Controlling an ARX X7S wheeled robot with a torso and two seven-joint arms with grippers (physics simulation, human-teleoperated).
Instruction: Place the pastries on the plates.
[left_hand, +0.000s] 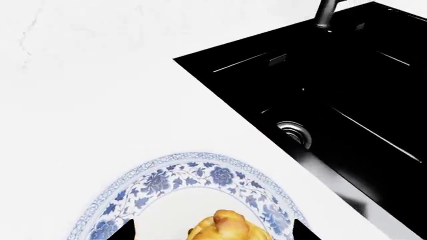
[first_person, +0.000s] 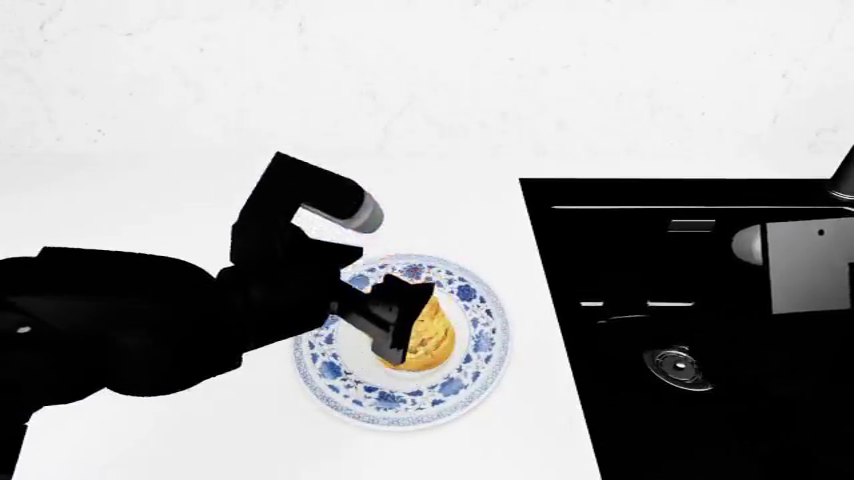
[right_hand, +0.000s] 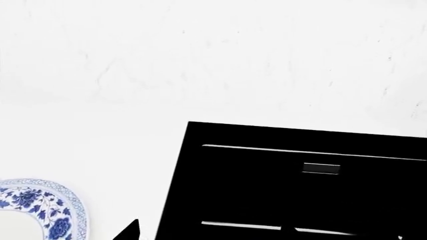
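Note:
A white plate with a blue floral rim (first_person: 474, 345) lies on the white counter, just left of the sink. A round golden pastry (first_person: 430, 342) rests in the middle of this plate (left_hand: 167, 182). My left gripper (first_person: 395, 318) hovers right over it. In the left wrist view the pastry (left_hand: 228, 227) sits between the two black fingertips (left_hand: 127, 233) of the left gripper (left_hand: 213, 233), with a gap on each side, so the gripper is open. My right arm (first_person: 801, 262) hangs over the sink. Only one fingertip (right_hand: 129, 231) of the right gripper (right_hand: 213, 234) shows, set wide; the other is lost against the black basin.
A black sink (first_person: 694, 330) with a drain (first_person: 677, 367) fills the right side of the counter, with a grey faucet (left_hand: 325, 15) at its far edge. The plate's rim (right_hand: 63, 210) lies a short way from the sink's edge. A white wall stands behind the counter.

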